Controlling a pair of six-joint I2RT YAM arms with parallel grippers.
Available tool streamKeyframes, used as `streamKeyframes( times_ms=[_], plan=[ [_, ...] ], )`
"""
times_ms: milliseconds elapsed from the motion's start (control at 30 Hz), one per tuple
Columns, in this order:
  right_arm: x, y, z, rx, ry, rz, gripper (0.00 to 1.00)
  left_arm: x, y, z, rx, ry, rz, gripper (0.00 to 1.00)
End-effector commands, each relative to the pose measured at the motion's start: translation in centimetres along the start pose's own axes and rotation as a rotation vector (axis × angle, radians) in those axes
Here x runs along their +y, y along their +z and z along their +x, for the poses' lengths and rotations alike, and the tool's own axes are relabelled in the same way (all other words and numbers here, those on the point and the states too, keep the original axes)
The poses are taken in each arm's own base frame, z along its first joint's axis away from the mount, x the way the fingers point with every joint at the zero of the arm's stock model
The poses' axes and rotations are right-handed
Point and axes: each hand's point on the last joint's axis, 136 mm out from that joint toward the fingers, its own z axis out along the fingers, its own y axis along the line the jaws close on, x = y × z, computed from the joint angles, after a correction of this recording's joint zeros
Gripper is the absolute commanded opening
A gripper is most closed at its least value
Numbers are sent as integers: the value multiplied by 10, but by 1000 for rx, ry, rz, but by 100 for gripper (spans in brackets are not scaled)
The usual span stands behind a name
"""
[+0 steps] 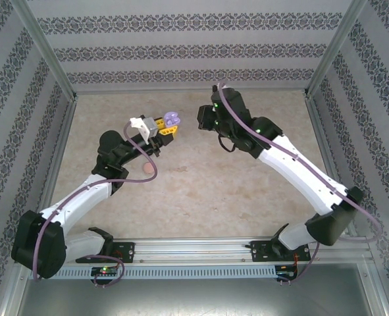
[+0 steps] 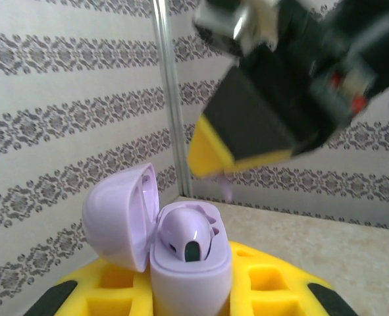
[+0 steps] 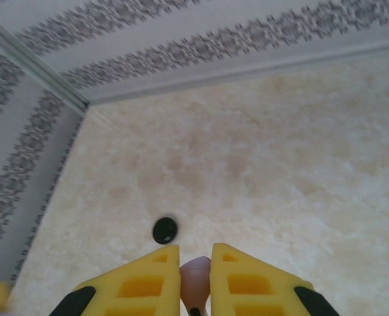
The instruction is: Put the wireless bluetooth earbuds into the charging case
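1. The left fingers [image 2: 82,293] are clamped tight on an open lilac plastic charging case [image 2: 187,276], at 11 o'clock from the middle of the tabletop [image 1: 201,197].
2. One purple earbud [image 2: 191,238] sits inside the case.
3. The right fingers [image 3: 141,280], nearly closed, pinch a pale pinkish earbud [image 3: 195,273] at the case's 3 o'clock in the top view.

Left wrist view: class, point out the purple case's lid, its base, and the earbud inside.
lid [image 2: 113,214], left wrist view, its rounded outer shell.
base [image 2: 191,288], left wrist view, its front wall.
seated earbud [image 2: 184,230], left wrist view, its rounded top.
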Motion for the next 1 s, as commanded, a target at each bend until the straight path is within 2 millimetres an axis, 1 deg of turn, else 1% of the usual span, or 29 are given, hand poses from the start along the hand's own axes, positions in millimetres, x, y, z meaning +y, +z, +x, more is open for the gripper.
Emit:
streamKeyframes(
  times_ms=[0, 100, 233, 433, 567, 733, 967],
  plan=[
    [14, -24, -18, -67, -34, -93, 15, -9, 11, -1, 8, 31, 61, 0],
    [20, -35, -21, -83, -40, -134, 15, -12, 17, 2, 8, 21, 77, 0],
    [28, -39, -16, -82, -49, -172, 15, -14, 26, 4, 13, 11, 96, 0],
    [38, -34, -6, -73, -57, -208, 16, -19, 38, 3, 11, 6, 130, 0],
    [43, -30, -3, -77, -62, -223, 16, -23, 43, 4, 11, 4, 148, 0],
    [44, -26, -1, -73, -56, -224, 15, -24, 45, 3, 8, 5, 155, 0],
    [47, -19, 4, -58, -44, -233, 14, -26, 44, -4, -7, 15, 156, 0]
  ],
)
